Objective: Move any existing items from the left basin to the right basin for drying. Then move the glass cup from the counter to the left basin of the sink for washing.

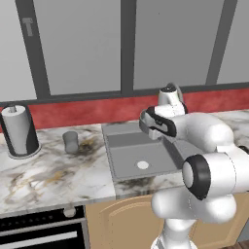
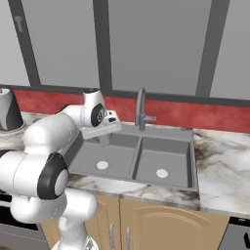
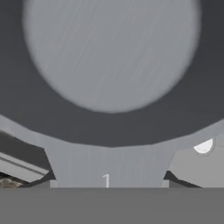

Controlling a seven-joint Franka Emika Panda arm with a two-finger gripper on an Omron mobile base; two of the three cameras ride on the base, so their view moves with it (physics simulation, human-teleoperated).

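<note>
— Where's the gripper (image 2: 104, 139)?

— Low over the left basin (image 2: 117, 154), near its back wall, the arm reaching across from the bench (image 1: 48, 170) side. The faucet (image 2: 140, 110) stands just to its right, apart from it.

— Open or closed?

— I can't tell. In the hand view the pan (image 3: 109, 52) sits right up against the camera: round pale floor, dark rim, and its short handle running down to the bottom edge, where the fingertips would be. Whether they pinch that handle is hidden.

— Is the pan resting or lifted?

— Can't tell that either. Beside the handle a bit of grey basin floor and a white drain (image 3: 203, 145) show, so the pan is at the left basin.

— And the right basin (image 2: 168, 156)?

— Bare grey floor with its own white drain (image 2: 162, 173).

— The cup (image 1: 71, 142)?

— Upright on the bench, left of the sink, between the basin edge and the towel roll (image 1: 18, 130), touching neither and well apart from the gripper.
</note>
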